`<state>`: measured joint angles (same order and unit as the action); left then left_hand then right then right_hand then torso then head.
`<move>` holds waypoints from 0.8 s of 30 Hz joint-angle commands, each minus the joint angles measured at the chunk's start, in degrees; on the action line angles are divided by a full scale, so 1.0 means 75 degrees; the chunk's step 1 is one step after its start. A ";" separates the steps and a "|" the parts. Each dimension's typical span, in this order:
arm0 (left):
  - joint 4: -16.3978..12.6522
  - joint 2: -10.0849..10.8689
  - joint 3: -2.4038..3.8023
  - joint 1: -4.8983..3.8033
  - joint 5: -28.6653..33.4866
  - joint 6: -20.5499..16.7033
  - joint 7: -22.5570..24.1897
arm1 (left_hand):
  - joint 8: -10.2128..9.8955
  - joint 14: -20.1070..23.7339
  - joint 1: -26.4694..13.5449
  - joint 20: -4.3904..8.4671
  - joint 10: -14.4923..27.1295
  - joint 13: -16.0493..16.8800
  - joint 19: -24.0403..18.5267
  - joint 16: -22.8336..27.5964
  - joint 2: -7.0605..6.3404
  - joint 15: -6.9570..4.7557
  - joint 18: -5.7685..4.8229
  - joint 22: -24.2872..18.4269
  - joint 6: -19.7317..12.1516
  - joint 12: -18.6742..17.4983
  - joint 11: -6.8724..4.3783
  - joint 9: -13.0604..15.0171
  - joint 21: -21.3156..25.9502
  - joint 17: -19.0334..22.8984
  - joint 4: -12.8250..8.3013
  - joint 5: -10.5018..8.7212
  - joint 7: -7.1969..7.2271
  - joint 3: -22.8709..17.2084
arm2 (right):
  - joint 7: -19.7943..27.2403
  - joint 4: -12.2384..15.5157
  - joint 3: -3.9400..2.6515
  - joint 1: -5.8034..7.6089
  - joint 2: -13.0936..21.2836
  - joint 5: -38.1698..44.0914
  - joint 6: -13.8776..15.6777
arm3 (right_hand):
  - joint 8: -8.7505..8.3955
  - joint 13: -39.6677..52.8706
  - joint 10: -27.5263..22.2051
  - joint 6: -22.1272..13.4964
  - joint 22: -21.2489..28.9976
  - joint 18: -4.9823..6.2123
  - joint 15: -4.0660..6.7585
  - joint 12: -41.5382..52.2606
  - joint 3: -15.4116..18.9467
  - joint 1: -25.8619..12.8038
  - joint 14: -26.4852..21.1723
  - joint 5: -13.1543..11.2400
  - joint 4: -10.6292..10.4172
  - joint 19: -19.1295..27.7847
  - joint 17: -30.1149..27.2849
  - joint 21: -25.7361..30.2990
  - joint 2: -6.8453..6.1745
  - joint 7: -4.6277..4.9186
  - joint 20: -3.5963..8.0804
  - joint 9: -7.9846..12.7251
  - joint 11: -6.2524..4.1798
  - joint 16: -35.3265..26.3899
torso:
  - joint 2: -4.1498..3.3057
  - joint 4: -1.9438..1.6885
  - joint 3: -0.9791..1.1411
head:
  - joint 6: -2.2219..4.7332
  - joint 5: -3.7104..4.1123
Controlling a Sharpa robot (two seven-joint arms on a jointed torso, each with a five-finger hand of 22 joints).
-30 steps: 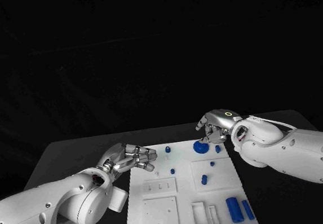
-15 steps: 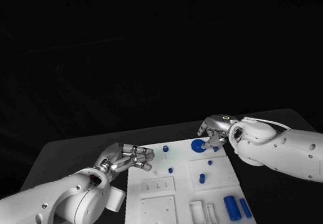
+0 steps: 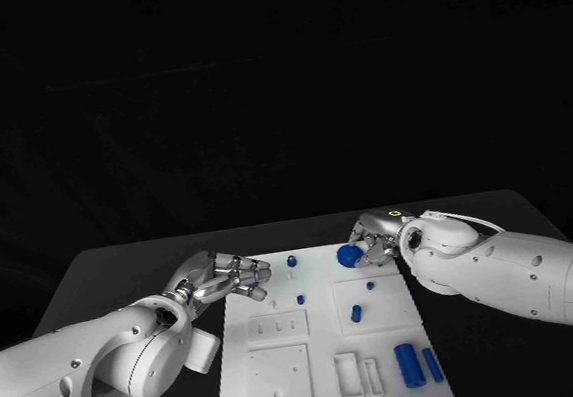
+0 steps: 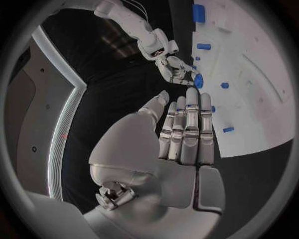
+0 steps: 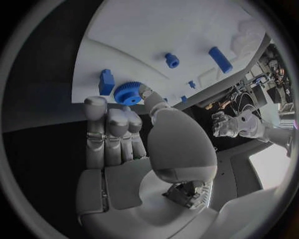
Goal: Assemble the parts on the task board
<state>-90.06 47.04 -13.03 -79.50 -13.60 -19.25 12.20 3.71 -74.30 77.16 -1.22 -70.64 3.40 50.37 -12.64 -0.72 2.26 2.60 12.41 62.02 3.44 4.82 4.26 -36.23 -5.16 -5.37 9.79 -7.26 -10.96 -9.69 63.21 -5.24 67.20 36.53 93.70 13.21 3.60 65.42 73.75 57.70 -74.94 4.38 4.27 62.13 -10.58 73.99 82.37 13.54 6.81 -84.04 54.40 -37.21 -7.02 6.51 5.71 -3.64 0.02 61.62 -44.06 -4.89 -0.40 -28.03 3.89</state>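
Note:
The white task board (image 3: 296,379) lies in the middle of the black table. A blue gear (image 3: 351,255) sits at its far right part. My right hand (image 3: 377,233) is at the gear and has thumb and fingers around its rim, not yet gripping it; the right wrist view shows the thumb tip against the gear (image 5: 129,92), with a blue block (image 5: 106,81) beside it. My left hand (image 3: 225,276) hovers over the board's far left corner, fingers apart, holding nothing. The left wrist view shows its fingers (image 4: 187,129) stretched toward the board (image 4: 261,74), with the gear (image 4: 198,80) beyond.
Small blue pegs (image 3: 292,259) (image 3: 301,299) (image 3: 371,285) and a short cylinder (image 3: 356,314) stand on the board. A thick blue cylinder (image 3: 407,364) and a thinner one (image 3: 433,365) lie at its near right. White recessed blocks (image 3: 277,329) sit on the left.
The camera has shifted slightly. My right hand has come down and toward the blue gear, its fingers now on it. My left hand has barely moved.

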 commanded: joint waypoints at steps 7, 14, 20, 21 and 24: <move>-0.0018 0.0001 0.0006 -0.0014 0.0000 0.0120 0.0031 | -0.0016 -0.0004 0.0008 -0.0019 0.0094 -0.0003 -0.0002 0.0048 -0.0047 0.0035 -0.0022 -0.0015 -0.0072 -0.0009 0.0025 -0.0016 -0.0024 0.0010 -0.0021 -0.0020 -0.0010 -0.0043 | -0.0018 -0.0047 -0.0004 -0.0010 -0.0117 0.0061 -0.0127 | -0.0004 0.0056 0.0080 0.0073 -0.0576 0.0078 -0.0011 0.0093 -0.0155 -0.0096 0.0040 0.0034 0.0028 -0.0172 0.0086 -0.0178 0.0048 -0.0015 -0.0045 0.0006 -0.0013 0.0067 | 0.0003 0.0013 -0.0004 | -0.0022 0.0051; -0.0025 0.0018 0.0006 -0.0014 0.0000 0.0113 0.0020 | -0.0016 -0.0004 0.0008 -0.0019 0.0094 -0.0003 -0.0002 0.0048 -0.0047 0.0035 -0.0022 -0.0015 -0.0072 -0.0009 0.0025 -0.0016 -0.0024 0.0010 -0.0021 -0.0020 -0.0010 -0.0043 | -0.0058 -0.0089 -0.0005 -0.0011 -0.0141 0.0043 -0.0121 | -0.0006 0.0058 0.0080 0.0085 -0.0576 0.0082 -0.0012 0.0093 -0.0267 -0.0194 0.0049 0.0034 0.0000 -0.0151 0.0116 -0.0249 0.0057 -0.0017 -0.0047 0.0007 -0.0013 0.0071 | -0.0001 0.0002 -0.0009 | -0.0050 0.0077; -0.0016 0.0014 0.0006 -0.0014 0.0000 0.0114 0.0013 | -0.0015 -0.0007 0.0001 -0.0022 0.0107 -0.0003 -0.0007 0.0047 -0.0053 0.0035 -0.0019 -0.0022 -0.0084 -0.0009 0.0029 -0.0015 -0.0033 0.0009 -0.0019 -0.0020 -0.0012 -0.0042 | -0.0107 -0.0054 -0.0005 -0.0011 -0.0155 -0.0002 -0.0083 | -0.0008 0.0054 0.0076 0.0071 -0.0578 0.0081 -0.0015 0.0086 -0.0276 -0.0254 0.0045 0.0040 -0.0070 -0.0145 0.0107 -0.0269 0.0066 -0.0015 -0.0050 0.0008 -0.0013 0.0056 | 0.0002 0.0007 -0.0001 | -0.0070 0.0101; -0.0015 0.0013 0.0006 -0.0014 0.0000 0.0117 0.0013 | -0.0015 -0.0007 0.0001 -0.0022 0.0107 -0.0003 -0.0007 0.0047 -0.0053 0.0035 -0.0019 -0.0022 -0.0084 -0.0009 0.0029 -0.0015 -0.0033 0.0009 -0.0019 -0.0020 -0.0012 -0.0042 | -0.0119 -0.0053 -0.0006 -0.0011 -0.0153 -0.0006 -0.0058 | -0.0008 0.0054 0.0076 0.0071 -0.0578 0.0081 -0.0015 0.0086 -0.0276 -0.0254 0.0045 0.0040 -0.0070 -0.0145 0.0107 -0.0269 0.0066 -0.0015 -0.0050 0.0008 -0.0013 0.0056 | 0.0000 0.0003 -0.0002 | -0.0071 0.0109; -0.0014 0.0011 0.0006 -0.0014 0.0000 0.0126 0.0012 | -0.0015 -0.0007 0.0001 -0.0022 0.0107 -0.0003 -0.0007 0.0047 -0.0053 0.0035 -0.0019 -0.0022 -0.0084 -0.0009 0.0029 -0.0015 -0.0033 0.0009 -0.0019 -0.0020 -0.0012 -0.0042 | -0.0152 -0.0063 -0.0006 -0.0011 -0.0146 -0.0012 0.0007 | -0.0010 0.0050 0.0076 0.0020 -0.0577 0.0081 -0.0015 0.0083 -0.0287 -0.0260 0.0050 0.0041 -0.0113 -0.0140 0.0114 -0.0283 0.0039 -0.0011 -0.0049 0.0010 -0.0009 0.0058 | 0.0002 0.0000 -0.0003 | -0.0081 0.0116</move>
<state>-90.06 47.21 -13.03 -79.50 -13.60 -19.12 12.09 3.71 -74.30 77.16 -1.22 -70.32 3.40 50.37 -12.64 -0.72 2.26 2.60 12.30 61.82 3.45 5.14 4.19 -36.26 -5.17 -5.37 9.79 -7.46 -10.95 -10.23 62.71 -5.27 67.17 35.44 93.51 13.13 3.59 65.79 73.95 57.89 -74.93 4.38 4.27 62.55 -12.74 72.54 82.37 13.82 6.30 -84.04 55.25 -39.03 -6.79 6.32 5.71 -3.64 -0.18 61.90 -44.06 -4.86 -0.43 -28.55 4.68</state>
